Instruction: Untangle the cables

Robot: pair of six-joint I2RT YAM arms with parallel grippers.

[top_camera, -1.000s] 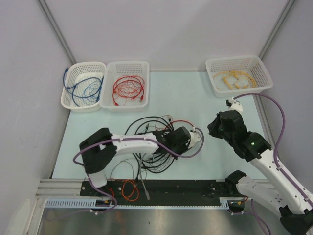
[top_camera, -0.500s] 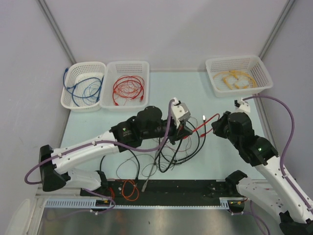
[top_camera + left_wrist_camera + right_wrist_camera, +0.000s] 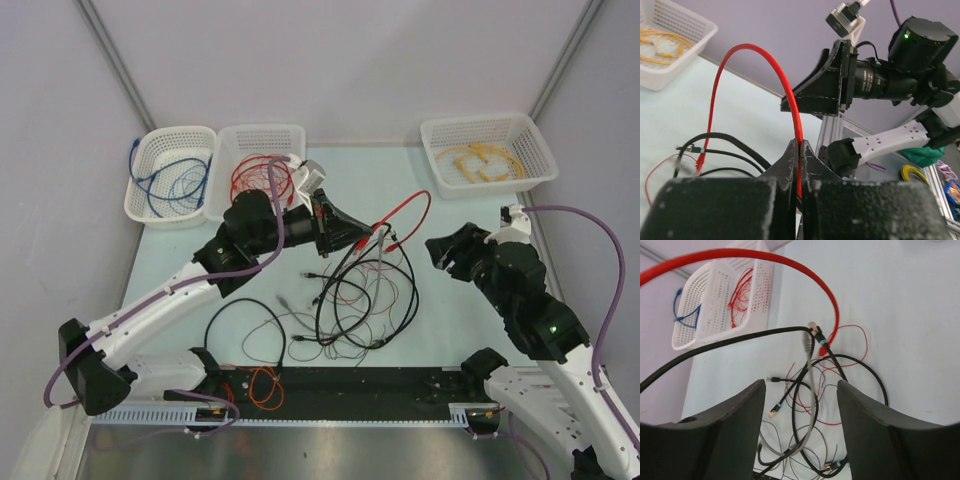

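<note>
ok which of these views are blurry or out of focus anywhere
Left wrist: the left hand fills the bottom out of focus, the red cable it pinches crisp. Right wrist: the right hand is dark and blurred, the cables on the table sharp. Top external: evenly lit, sharp throughout.

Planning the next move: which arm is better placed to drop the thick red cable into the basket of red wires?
Left. The left gripper is shut on the red cable, right beside the basket; the right gripper is open, empty and farther off.
</note>
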